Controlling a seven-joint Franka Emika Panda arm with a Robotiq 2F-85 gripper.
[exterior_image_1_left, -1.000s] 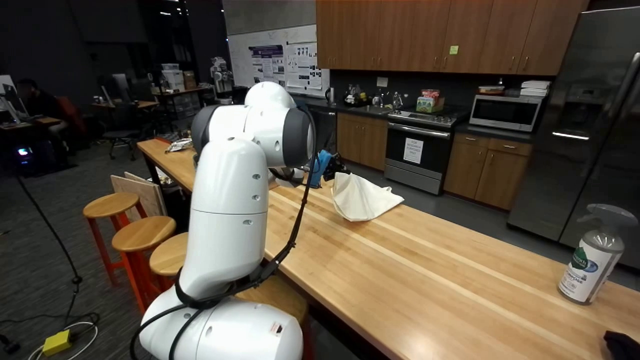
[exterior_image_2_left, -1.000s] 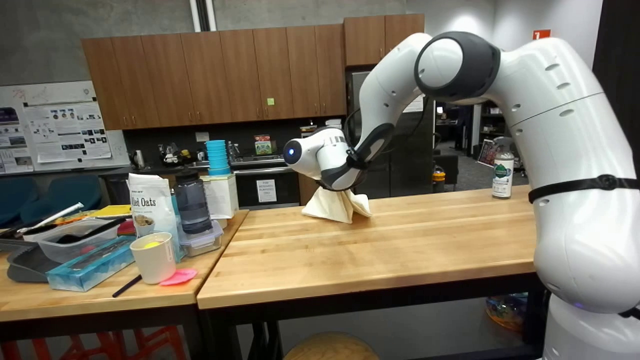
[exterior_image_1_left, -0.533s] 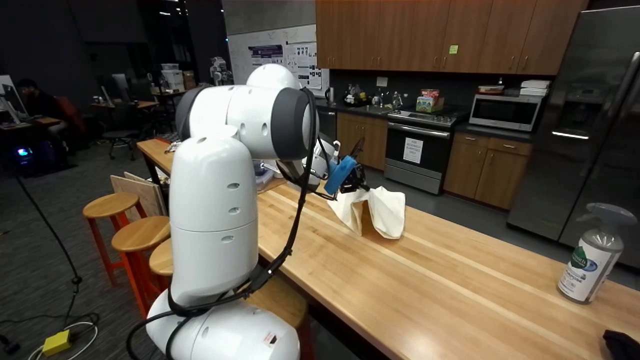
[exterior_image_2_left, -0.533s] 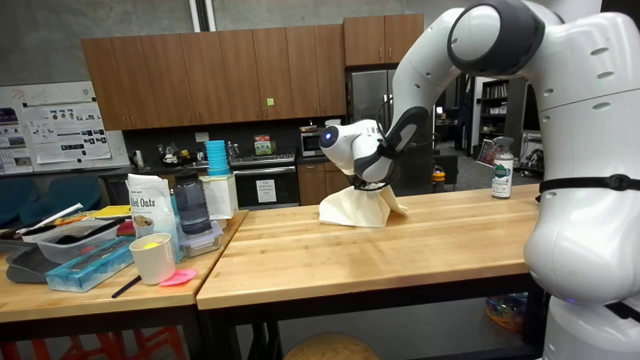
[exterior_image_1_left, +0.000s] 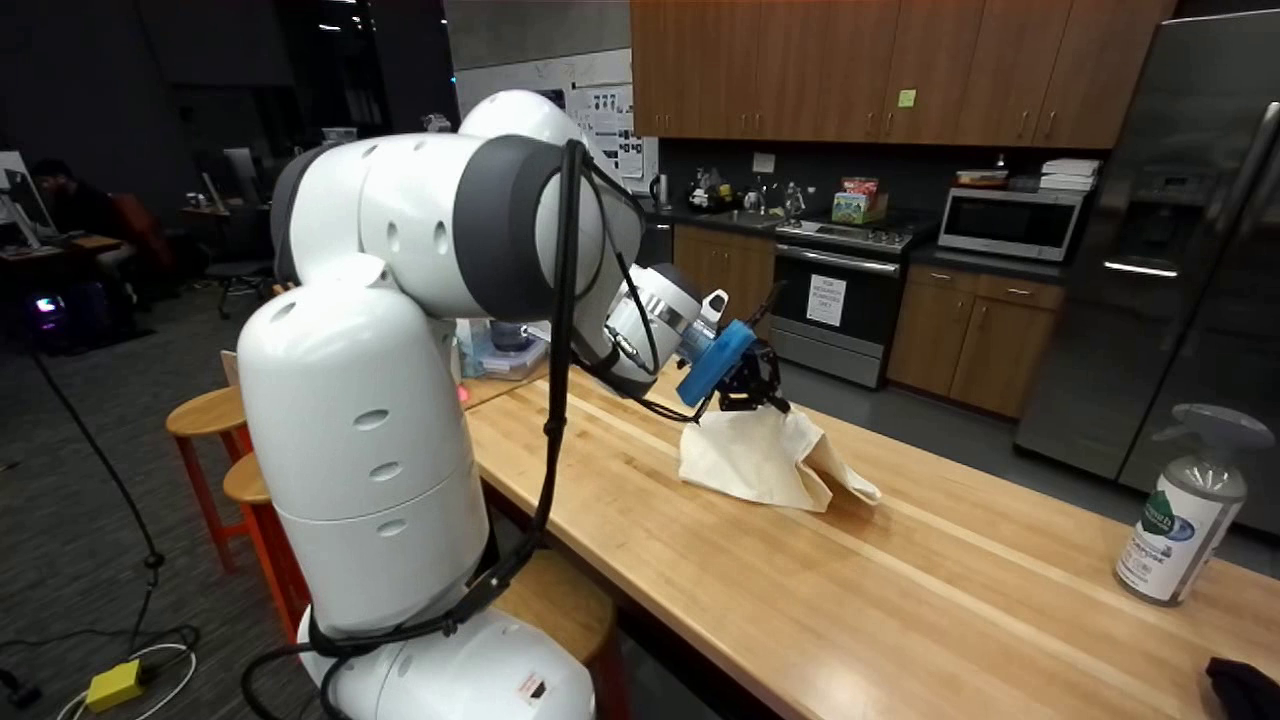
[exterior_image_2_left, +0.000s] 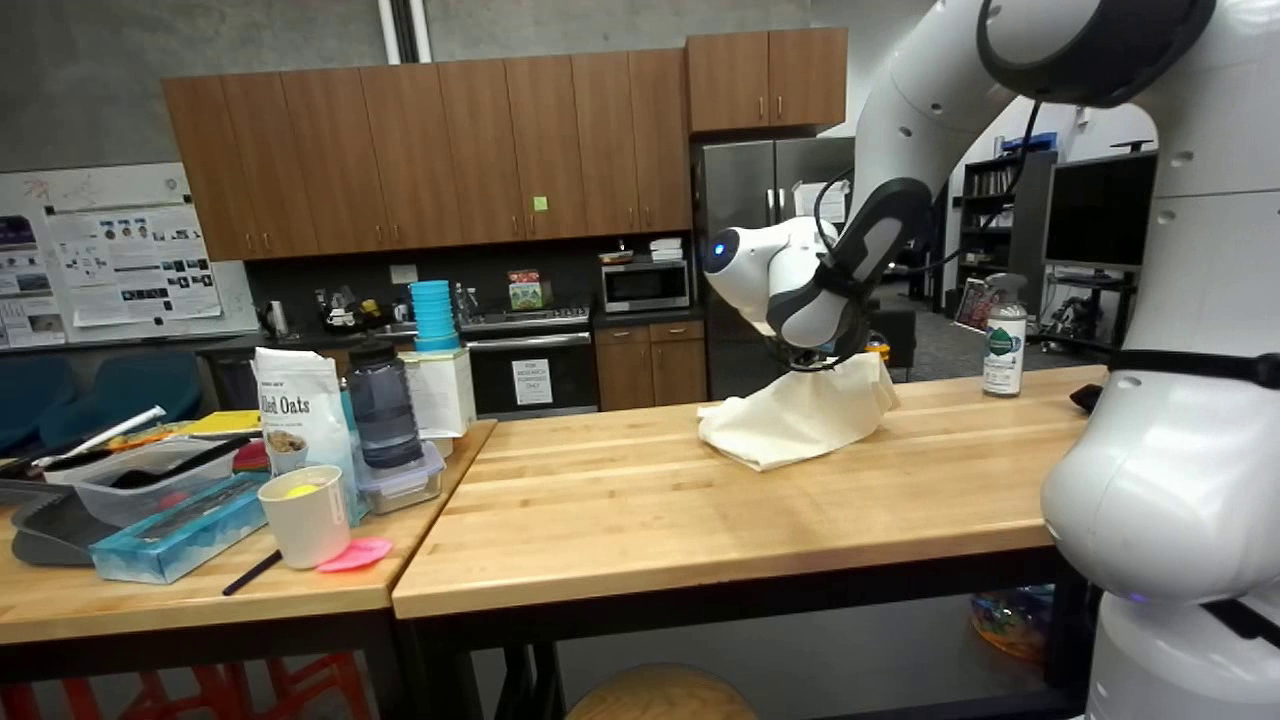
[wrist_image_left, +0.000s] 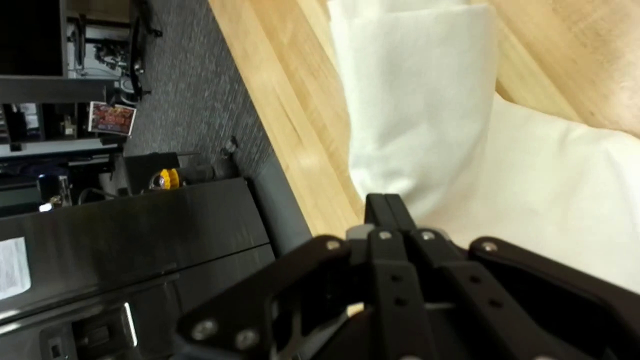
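A cream cloth (exterior_image_1_left: 755, 460) hangs bunched from my gripper, its lower edges resting on the wooden table (exterior_image_1_left: 900, 600). It also shows in an exterior view (exterior_image_2_left: 800, 415) and in the wrist view (wrist_image_left: 425, 95), where one part is folded over. My black gripper (exterior_image_1_left: 778, 405) points down at the cloth's top, well above the table. In the wrist view the two fingers (wrist_image_left: 389, 197) are pressed together with the cloth at their tips; the pinched part itself is hidden. In an exterior view the wrist (exterior_image_2_left: 800, 290) hides the fingers.
A clear spray bottle (exterior_image_1_left: 1180, 520) stands near the table's far end. A dark item (exterior_image_1_left: 1243, 688) lies at the table's edge. A side table holds a cup (exterior_image_2_left: 305, 515), an oats bag (exterior_image_2_left: 300, 405), a dark bottle (exterior_image_2_left: 385, 410) and a blue box (exterior_image_2_left: 180, 530). Stools (exterior_image_1_left: 555, 600) stand alongside.
My gripper has moved along the table towards the spray bottle, dragging the cloth with it. The cloth has swung and refolded. The arm has drawn back towards its base.
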